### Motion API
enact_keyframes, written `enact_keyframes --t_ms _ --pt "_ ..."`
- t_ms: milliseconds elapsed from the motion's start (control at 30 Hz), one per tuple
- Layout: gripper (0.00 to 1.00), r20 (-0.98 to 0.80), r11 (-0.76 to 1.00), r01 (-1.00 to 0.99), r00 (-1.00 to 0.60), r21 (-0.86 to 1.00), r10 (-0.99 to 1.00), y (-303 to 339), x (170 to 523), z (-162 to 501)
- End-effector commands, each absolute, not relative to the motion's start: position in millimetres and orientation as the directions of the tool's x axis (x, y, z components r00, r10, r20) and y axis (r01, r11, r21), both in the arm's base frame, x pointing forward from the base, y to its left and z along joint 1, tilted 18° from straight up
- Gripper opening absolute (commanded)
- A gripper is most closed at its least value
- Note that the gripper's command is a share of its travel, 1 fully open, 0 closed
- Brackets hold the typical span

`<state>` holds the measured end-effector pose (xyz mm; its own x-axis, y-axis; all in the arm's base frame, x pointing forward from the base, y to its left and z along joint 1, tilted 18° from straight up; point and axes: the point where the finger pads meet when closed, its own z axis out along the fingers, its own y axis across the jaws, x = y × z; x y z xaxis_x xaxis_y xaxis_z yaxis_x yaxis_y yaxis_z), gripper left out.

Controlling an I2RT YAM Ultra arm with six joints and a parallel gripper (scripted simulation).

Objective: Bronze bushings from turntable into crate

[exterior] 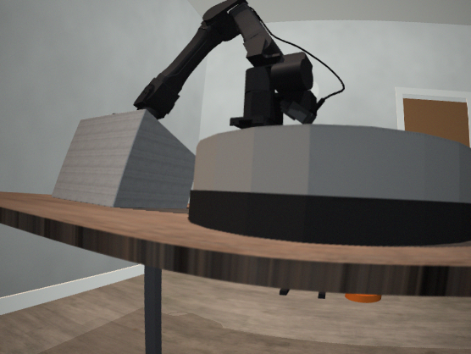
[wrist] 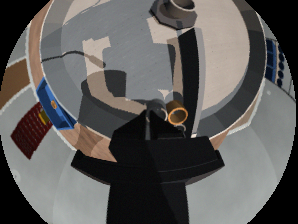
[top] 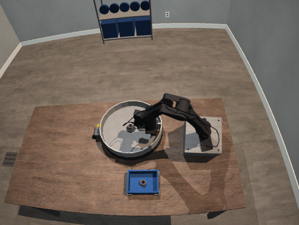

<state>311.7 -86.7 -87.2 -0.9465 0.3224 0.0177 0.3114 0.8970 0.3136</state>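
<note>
The round turntable (top: 132, 129) has a white rim and holds a steel bushing (top: 130, 127), which also shows in the wrist view (wrist: 176, 10). My gripper (wrist: 147, 113) (top: 151, 131) is down inside the turntable near its right rim. It is shut, and a bronze bushing (wrist: 176, 115) sits beside the fingertips on the turntable floor. The blue crate (top: 142, 182) stands at the table's front and holds one bronze bushing (top: 142, 180). In the low side view the turntable wall (exterior: 335, 182) hides the fingers.
The arm's grey pedestal (top: 203, 135) stands right of the turntable. A small grey and yellow box (top: 96, 131) is fixed to the turntable's left side. A shelf with blue bins (top: 125, 20) stands at the far wall.
</note>
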Motion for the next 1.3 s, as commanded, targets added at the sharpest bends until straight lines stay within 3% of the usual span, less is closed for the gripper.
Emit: enact_keyframes --t_ms 0,1167,1267 --pt "0.0 0.043 0.894 0.33 -0.942 0.303 0.333 -88 305 -94" --pt "0.0 0.049 0.893 0.332 -0.942 0.304 0.333 -88 304 -93" --pt "0.0 -0.01 0.902 0.313 -0.944 0.298 0.331 -99 318 -74"
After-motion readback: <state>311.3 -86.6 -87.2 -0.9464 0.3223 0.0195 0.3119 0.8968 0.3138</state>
